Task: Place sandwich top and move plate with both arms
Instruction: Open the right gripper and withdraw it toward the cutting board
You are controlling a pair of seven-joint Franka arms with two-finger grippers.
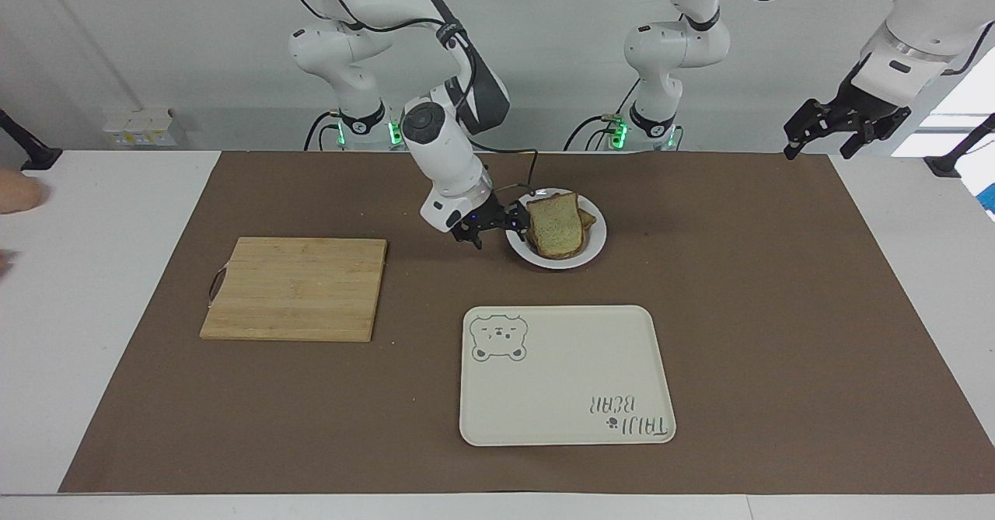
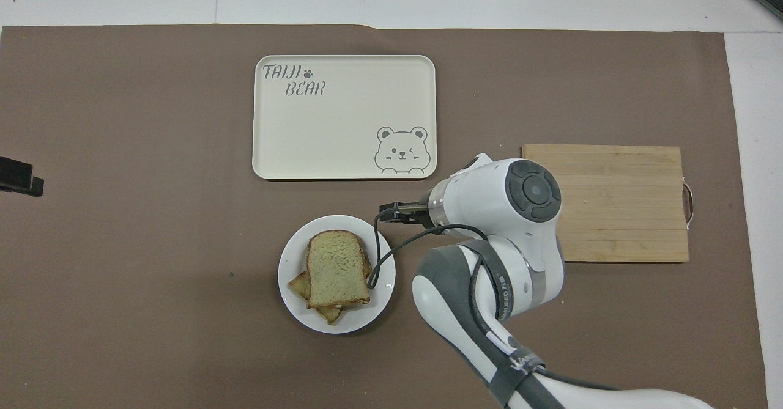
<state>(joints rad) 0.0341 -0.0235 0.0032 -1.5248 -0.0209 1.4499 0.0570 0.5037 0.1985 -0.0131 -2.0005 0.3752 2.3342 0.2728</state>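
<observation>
The sandwich top (image 1: 556, 225) (image 2: 337, 268), a pale slice with a brown crust, lies flat on a darker slice (image 2: 300, 287) on the round white plate (image 1: 563, 262) (image 2: 291, 256). My right gripper (image 1: 495, 230) (image 2: 394, 208) is open and holds nothing. It hangs low just off the plate's rim, toward the right arm's end of the table, with its fingers pointing at the plate. My left gripper (image 1: 843, 127) waits open and raised over the mat's corner at the left arm's end.
A cream rectangular tray (image 1: 466, 380) (image 2: 257, 121) with a bear drawing lies farther from the robots than the plate. A wooden cutting board (image 1: 295, 287) (image 2: 618, 170) lies toward the right arm's end, partly under the right arm in the overhead view.
</observation>
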